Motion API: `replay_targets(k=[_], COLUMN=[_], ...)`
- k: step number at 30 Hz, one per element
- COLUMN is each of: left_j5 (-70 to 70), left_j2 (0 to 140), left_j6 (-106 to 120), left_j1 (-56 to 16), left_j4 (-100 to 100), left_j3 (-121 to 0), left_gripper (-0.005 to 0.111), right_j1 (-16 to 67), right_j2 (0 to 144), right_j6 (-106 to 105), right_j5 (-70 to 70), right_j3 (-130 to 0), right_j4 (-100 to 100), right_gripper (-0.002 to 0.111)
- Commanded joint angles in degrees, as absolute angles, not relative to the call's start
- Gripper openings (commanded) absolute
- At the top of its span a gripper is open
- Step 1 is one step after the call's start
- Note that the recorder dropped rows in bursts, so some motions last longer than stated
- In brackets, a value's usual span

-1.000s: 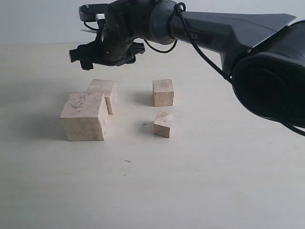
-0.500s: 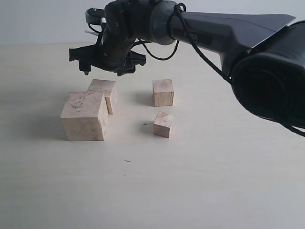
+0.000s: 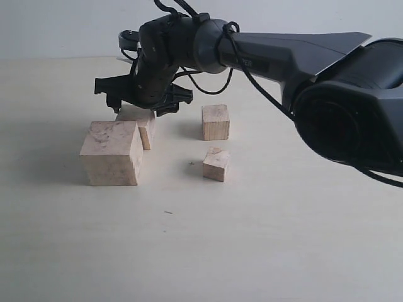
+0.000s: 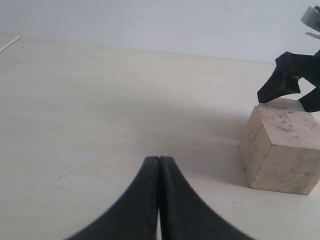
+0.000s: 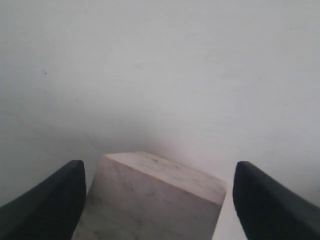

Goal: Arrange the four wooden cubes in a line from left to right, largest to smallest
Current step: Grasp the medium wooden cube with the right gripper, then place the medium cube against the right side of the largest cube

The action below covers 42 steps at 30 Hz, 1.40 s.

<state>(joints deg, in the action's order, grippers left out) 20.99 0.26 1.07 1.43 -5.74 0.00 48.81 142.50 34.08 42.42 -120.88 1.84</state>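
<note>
**A:** Where do the four wooden cubes sit?

**B:** Take the largest cube (image 3: 111,153) as the mark. The second-largest cube (image 3: 145,121) stands just behind its right corner, partly hidden by it; I can't tell if they touch. The third cube (image 3: 215,122) is well to its right and farther back. The smallest cube (image 3: 216,164) is also to its right but nearer the front, and turned slightly askew.

**A:** And the right gripper?

**B:** The right gripper (image 3: 143,107) hangs just behind the largest cube, over the second-largest one. Its jaws are spread wide, one finger on each side of that cube's top, with a gap on both sides. It grasps nothing.

**A:** The left gripper?

**B:** The left gripper (image 4: 159,200) has its jaws pressed together and empty, well above the pale tabletop (image 4: 100,100), with the largest cube near, ahead of it.
</note>
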Motion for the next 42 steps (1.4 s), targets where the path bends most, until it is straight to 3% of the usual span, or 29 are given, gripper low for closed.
replay_targets(k=[1,10,24,30,37,42], left_j5=[20.34,20.34,20.34,20.34,20.34,20.34], left_j2=[0.0,0.0,0.0,0.0,0.0,0.0], left_j6=[0.62,0.62,0.62,0.62,0.62,0.62], left_j1=[1.03,1.03,1.03,1.03,1.03,1.03], left_j4=[-5.71,-5.71,-5.71,-5.71,-5.71,-5.71], left_j3=[0.0,0.0,0.0,0.0,0.0,0.0], left_gripper=[0.0,0.0,0.0,0.0,0.0,0.0], right_j1=[48.53,47.69,47.23,47.23,44.86,42.85], right_j2=[142.81,142.5,138.0,134.41,131.25,130.6], right_j6=[33.97,33.42,21.94,1.34,-21.33,-26.18], right_j5=[47.77,56.69,58.66,69.5,69.96,69.96], right_j3=[-121.03,-121.03,-121.03,-121.03,-120.22,-119.69], right_j4=[0.87,-3.58,-6.47,-6.47,6.96,14.61], right_gripper=[0.075,0.073,0.0,0.0,0.0,0.0])
